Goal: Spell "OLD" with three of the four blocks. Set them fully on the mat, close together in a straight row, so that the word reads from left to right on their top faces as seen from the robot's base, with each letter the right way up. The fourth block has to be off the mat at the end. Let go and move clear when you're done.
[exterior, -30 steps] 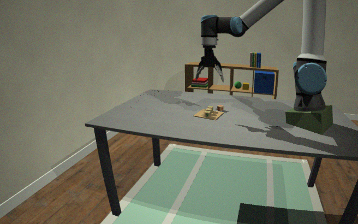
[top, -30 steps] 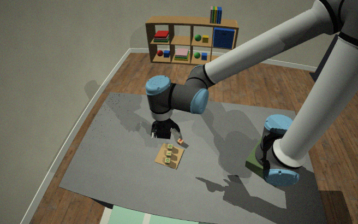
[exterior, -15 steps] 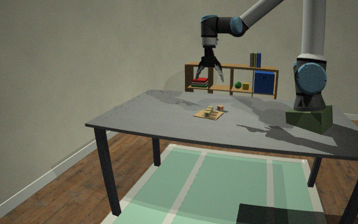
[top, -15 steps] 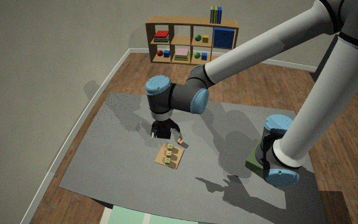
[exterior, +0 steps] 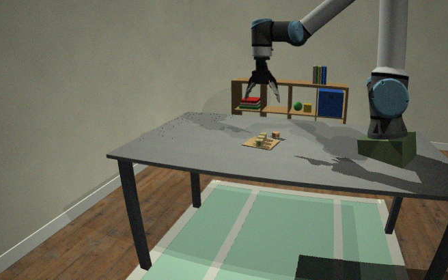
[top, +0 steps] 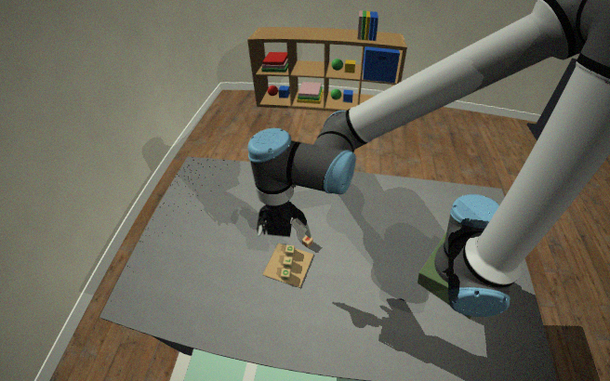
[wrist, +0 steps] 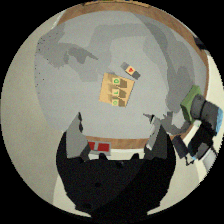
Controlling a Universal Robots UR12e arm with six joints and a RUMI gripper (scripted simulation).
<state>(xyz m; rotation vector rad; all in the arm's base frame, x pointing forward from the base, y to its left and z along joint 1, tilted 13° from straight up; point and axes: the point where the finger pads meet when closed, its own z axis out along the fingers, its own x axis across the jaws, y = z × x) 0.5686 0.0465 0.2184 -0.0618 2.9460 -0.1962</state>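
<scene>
A tan mat (top: pixel 271 269) (exterior: pixel 271 144) (wrist: pixel 126 93) lies on the grey table. Three wooden blocks with green letters stand on it in a close straight row: one end block (top: pixel 285 272) (wrist: pixel 114 102), the middle block (top: pixel 287 260) (wrist: pixel 115 92) and the other end block (top: pixel 289 248) (wrist: pixel 116 80). The letters are too small to read surely. A fourth block with a red letter (top: pixel 307 241) (exterior: pixel 275 134) (wrist: pixel 131 70) stands on the table just off the mat's corner. My gripper (top: pixel 283 231) (exterior: pixel 262 98) (wrist: pixel 116 114) is open and empty, high above the table beside the mat.
The arm's base stands on a green pedestal (top: pixel 430 276) (exterior: pixel 387 149) at the table's side. A shelf with toys and books (top: pixel 326 71) (exterior: pixel 290 99) stands on the floor behind the table. A green rug (exterior: pixel 271 229) lies below.
</scene>
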